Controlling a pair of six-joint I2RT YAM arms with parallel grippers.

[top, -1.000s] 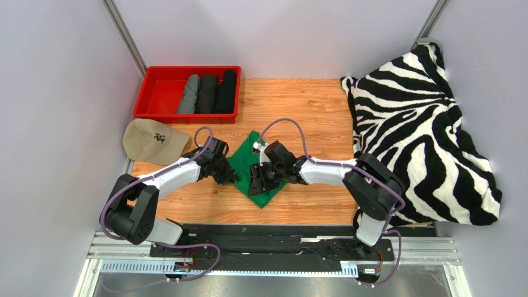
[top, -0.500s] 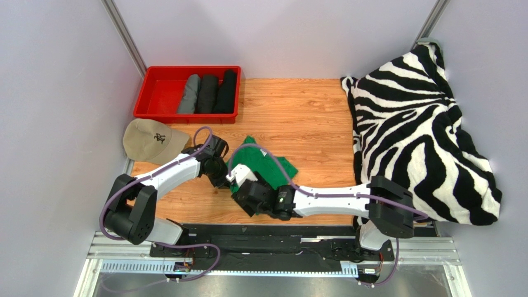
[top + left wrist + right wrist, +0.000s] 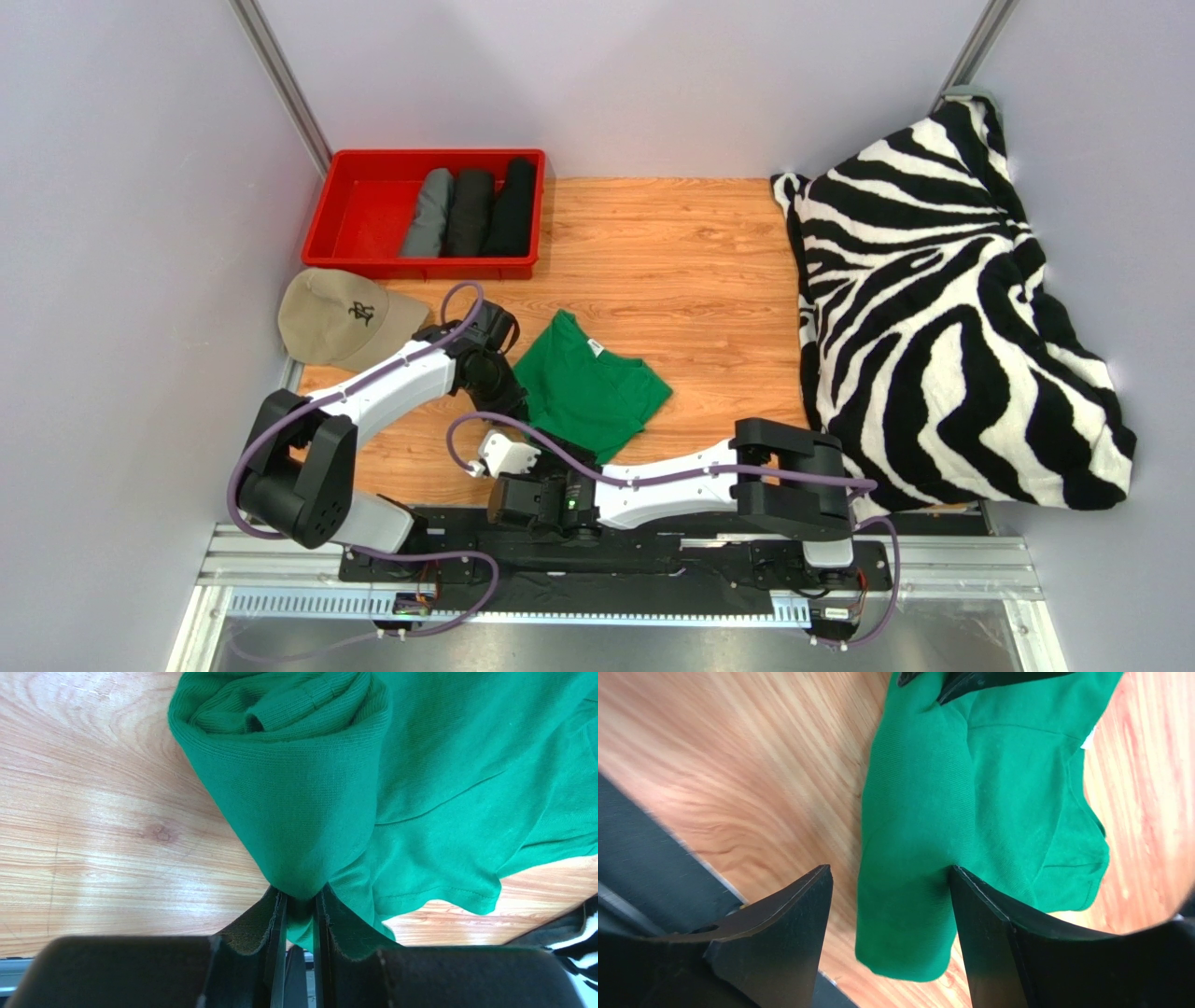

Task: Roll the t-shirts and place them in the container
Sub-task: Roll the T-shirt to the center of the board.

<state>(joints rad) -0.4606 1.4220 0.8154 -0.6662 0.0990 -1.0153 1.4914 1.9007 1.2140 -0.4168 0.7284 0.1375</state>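
Green short-sleeved soft cloth t-shirt (image 3: pixel 589 395): lying half unrolled on the wooden tabletop (image 3: pixel 701 266), being pinched at its rolled end by the left gripper (image 3: pixel 298 903), about to be gripped again by the right gripper (image 3: pixel 889 873), jaws apart but closing, near the near edge; rolling probably needing restarting.

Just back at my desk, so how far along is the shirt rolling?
Done: three rolls, one grey and two black, lie in the red tray. In hand: the left gripper pinches a fold of the green shirt, mostly spread on the table; the right gripper is open, holding nothing. Left: rolling the green shirt.
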